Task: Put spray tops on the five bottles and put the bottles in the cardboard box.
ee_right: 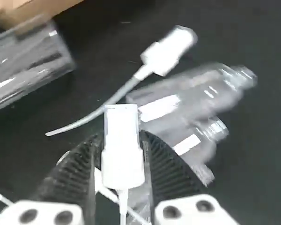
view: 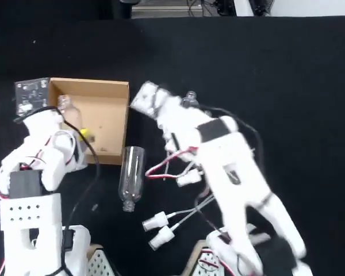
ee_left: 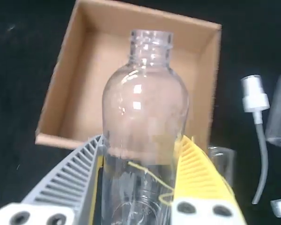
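Fingers of the left gripper are closed on a clear uncapped bottle, held at the open cardboard box. A second bottle lies on the table just beside the box. The right gripper pinches a white spray top between nearly closed fingers.

The bottle in the left gripper is clear, glossy plastic, smooth, with bright glints on its shoulder. That gripper's fingers are ribbed matt plastic, one grey and one yellow. The cardboard box is plain brown card, dull and unglazed. The spray top in the right gripper is smooth white plastic, gripped between ribbed dark plastic. The table is black and matt, perhaps cloth.
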{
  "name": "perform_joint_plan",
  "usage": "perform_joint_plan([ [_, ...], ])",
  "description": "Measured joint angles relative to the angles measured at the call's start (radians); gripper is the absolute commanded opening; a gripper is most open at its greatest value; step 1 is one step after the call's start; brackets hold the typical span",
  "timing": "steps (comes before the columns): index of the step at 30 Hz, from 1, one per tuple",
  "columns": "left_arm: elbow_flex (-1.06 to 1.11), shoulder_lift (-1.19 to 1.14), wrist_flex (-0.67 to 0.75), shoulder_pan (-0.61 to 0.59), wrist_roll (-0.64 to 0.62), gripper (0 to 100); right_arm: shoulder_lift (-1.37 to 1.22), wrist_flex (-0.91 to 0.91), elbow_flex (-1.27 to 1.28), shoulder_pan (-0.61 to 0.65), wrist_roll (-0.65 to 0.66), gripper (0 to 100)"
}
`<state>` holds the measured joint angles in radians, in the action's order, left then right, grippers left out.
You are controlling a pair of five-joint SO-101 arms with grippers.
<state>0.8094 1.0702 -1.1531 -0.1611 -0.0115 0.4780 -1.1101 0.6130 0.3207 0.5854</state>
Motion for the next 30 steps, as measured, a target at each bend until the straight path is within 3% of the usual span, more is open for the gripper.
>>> perform_joint_plan([
  [6, 0.040, 0.152, 0.095, 0.140, 0.000, 3, 0.163, -0.020, -0.074, -0.114, -0.216, 1.1],
  [14, 0.382, 0.448, 0.453, 0.264, 0.000, 3, 0.180, -0.025, -0.354, -0.143, -0.520, 1.1],
  [19, 0.560, 0.634, 0.534, 0.293, 0.000, 3, 0.183, 0.031, -0.531, -0.138, -0.651, 1.1],
  [30, 0.638, 0.741, 0.543, 0.304, 0.000, 3, 0.186, 0.302, -0.660, 0.193, -0.695, 1.1],
])
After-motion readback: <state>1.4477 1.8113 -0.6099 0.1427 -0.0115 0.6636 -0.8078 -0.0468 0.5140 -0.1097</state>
